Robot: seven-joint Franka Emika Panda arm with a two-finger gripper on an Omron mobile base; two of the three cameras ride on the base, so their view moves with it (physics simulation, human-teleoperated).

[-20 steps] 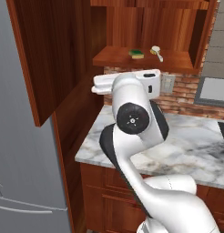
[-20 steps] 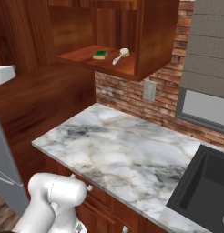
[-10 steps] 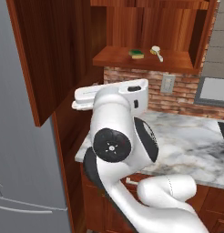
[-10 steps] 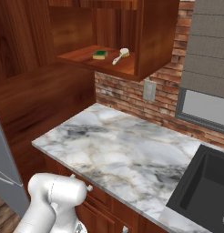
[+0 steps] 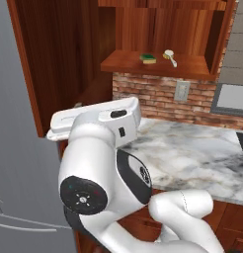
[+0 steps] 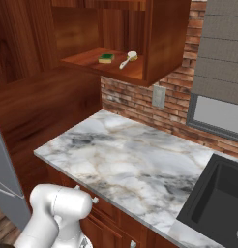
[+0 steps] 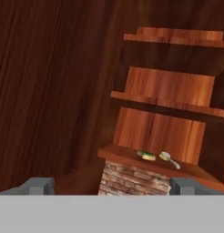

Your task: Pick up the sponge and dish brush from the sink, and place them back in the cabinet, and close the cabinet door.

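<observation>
The green and yellow sponge [image 5: 148, 59] [image 6: 106, 58] lies on the lower shelf of the open cabinet [image 5: 158, 67] [image 6: 87, 62]. The cream dish brush [image 5: 169, 56] [image 6: 128, 59] lies just right of it, apart from it. The cabinet door [image 5: 54, 59] [image 6: 24, 48] stands swung open at the left. My gripper [image 7: 111, 186] is open and empty, well short of the shelf, facing the door's inner face [image 7: 50, 82], with the sponge [image 7: 147, 156] and brush [image 7: 168, 159] far ahead. My white hand [image 5: 96, 114] hangs in front of the door's lower edge. One black sink [image 6: 217, 203] basin shows at the right.
A marble counter [image 5: 192, 153] [image 6: 126, 160] runs under the cabinet, backed by a brick wall with an outlet [image 5: 182, 90]. The grey fridge [image 5: 20, 173] stands at the left beside the open door. My own arm bulks large in the left base view's foreground.
My arm has swung left and lower, from in front of the counter towards the open door. Sponge, brush and door have stayed put.
</observation>
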